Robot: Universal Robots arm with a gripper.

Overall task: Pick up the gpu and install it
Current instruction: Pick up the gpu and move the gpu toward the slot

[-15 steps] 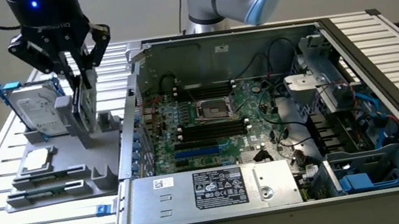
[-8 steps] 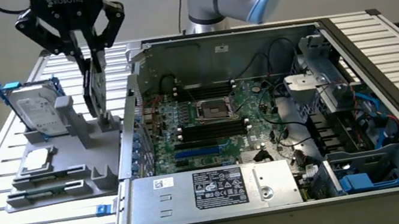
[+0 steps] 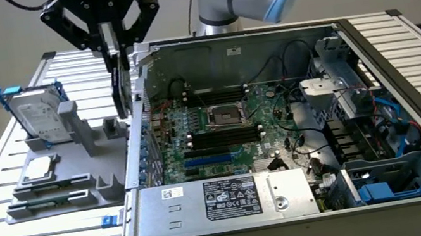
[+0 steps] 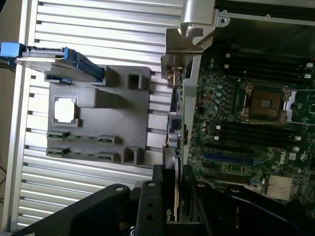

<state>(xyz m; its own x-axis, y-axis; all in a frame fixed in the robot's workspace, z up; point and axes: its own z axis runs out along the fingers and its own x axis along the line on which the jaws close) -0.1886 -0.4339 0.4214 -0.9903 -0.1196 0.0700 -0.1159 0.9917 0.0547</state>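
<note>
You see the gpu (image 3: 121, 91), a thin, flat black card, hanging edge-down just above the left wall of the open sheet-metal computer case (image 3: 408, 69). The black gripper (image 3: 114, 54) pinches its upper edge, fingers narrow.

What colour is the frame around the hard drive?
Blue. The frame shows best in the exterior view.

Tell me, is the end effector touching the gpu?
Touching. The exterior view shows the end effector clamped on the gpu, which hangs upright beneath it.
</note>
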